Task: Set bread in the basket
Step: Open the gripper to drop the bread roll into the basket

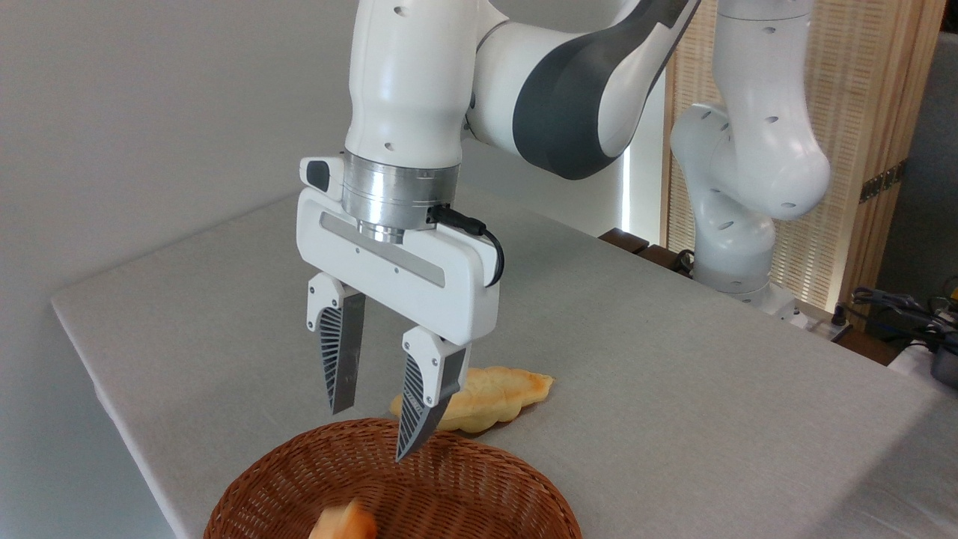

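Observation:
The bread [344, 523], a small golden-orange bun, lies inside the reddish-brown wicker basket [479, 468] at the bottom edge of the picture, partly cut off by the frame. My gripper [372, 434] hangs open just above the basket's far rim, with nothing between its ribbed fingers [335, 359]. The bun sits below and slightly in front of the fingertips, apart from them.
A longer, pale golden loaf [495, 397] lies on the grey table [673, 389] just behind the basket, partly hidden by my finger on the picture's right. The table's left edge runs close to the basket. A wooden slatted screen [868, 112] stands at the back right.

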Robot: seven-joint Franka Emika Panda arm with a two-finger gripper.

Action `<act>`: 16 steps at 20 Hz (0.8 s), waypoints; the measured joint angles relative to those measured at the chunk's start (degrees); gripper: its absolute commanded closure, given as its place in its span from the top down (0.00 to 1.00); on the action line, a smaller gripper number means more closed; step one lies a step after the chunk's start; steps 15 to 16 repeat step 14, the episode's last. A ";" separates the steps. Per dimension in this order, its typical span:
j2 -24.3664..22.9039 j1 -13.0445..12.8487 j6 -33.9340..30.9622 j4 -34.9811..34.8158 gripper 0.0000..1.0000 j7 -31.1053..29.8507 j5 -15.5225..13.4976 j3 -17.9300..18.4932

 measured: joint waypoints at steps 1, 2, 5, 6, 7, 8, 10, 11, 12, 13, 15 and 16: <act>-0.14 -0.14 0.08 0.60 1.00 -0.08 0.00 -0.27; -0.30 -0.23 0.06 1.13 1.00 -0.21 0.00 -0.59; -1.81 -0.62 -2.46 3.61 1.00 -1.59 0.01 -2.90; -2.19 -0.73 -3.68 4.10 1.00 -1.93 0.03 -3.32; -2.76 -0.87 -6.78 5.04 1.00 -2.34 0.03 -3.83; -3.21 -0.93 -10.36 5.99 1.00 -2.51 0.03 -4.17; -3.60 -0.98 -16.74 7.00 1.00 -2.52 0.03 -4.51; -3.66 -0.98 -18.93 7.19 1.00 -2.52 0.03 -4.63; -3.66 -0.99 -22.92 7.32 1.00 -2.52 0.03 -4.95; -3.57 -1.00 -25.08 7.31 1.00 -2.52 0.03 -5.33; -3.38 -1.01 -26.30 7.30 1.00 -2.52 0.04 -5.78; -3.38 -1.01 -26.30 7.30 1.00 -2.52 0.04 -5.78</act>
